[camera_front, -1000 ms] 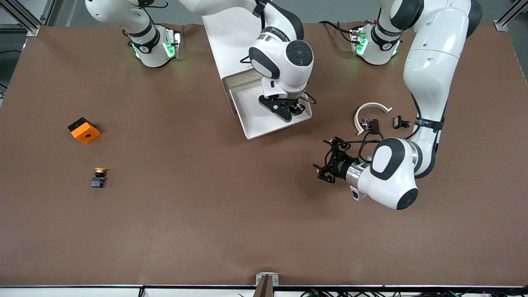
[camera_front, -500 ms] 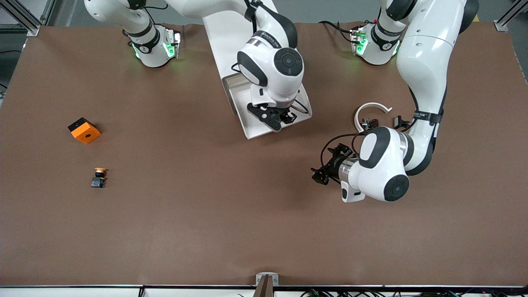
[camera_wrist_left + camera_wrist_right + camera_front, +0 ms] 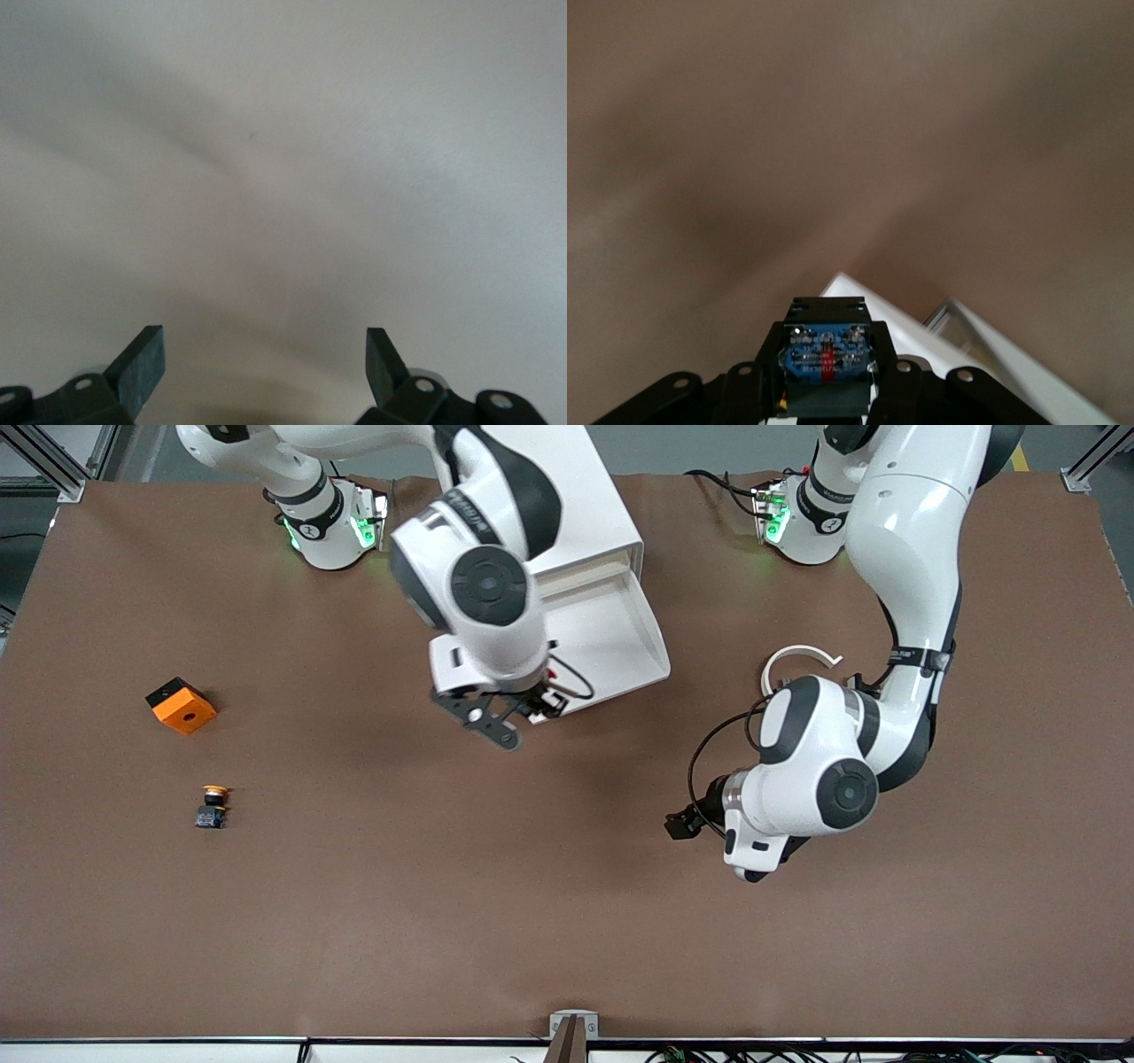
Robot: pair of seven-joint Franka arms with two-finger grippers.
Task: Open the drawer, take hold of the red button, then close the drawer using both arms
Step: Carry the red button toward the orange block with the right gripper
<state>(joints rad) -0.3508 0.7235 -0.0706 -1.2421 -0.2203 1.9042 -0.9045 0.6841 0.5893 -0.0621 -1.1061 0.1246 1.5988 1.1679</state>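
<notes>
Front view, read from the right arm's end of the table toward the left arm's end. An orange cube with a hole [image 3: 181,705] and, nearer the camera, an orange-capped push button [image 3: 212,807] lie on the brown table [image 3: 443,921]; neither is the task's object. The right gripper [image 3: 512,710] hangs over the table just beside the open drawer's front corner, its fingers clamped on the red button [image 3: 824,359], whose blue-and-black base shows between the pads in the right wrist view. The button appears small, light and rigid; a pinch across the flat sides of its base, as here, probably holds better than one on the rounded cap, which could slip. The drawer [image 3: 611,638] stands pulled out of the white cabinet [image 3: 576,496], and its visible floor is bare. A white curved part [image 3: 797,660] lies near the left arm's forearm. The left gripper [image 3: 687,822] hovers well above bare table, its fingers [image 3: 142,363] spread wide and holding nothing. Closing the drawer is not yet done.
</notes>
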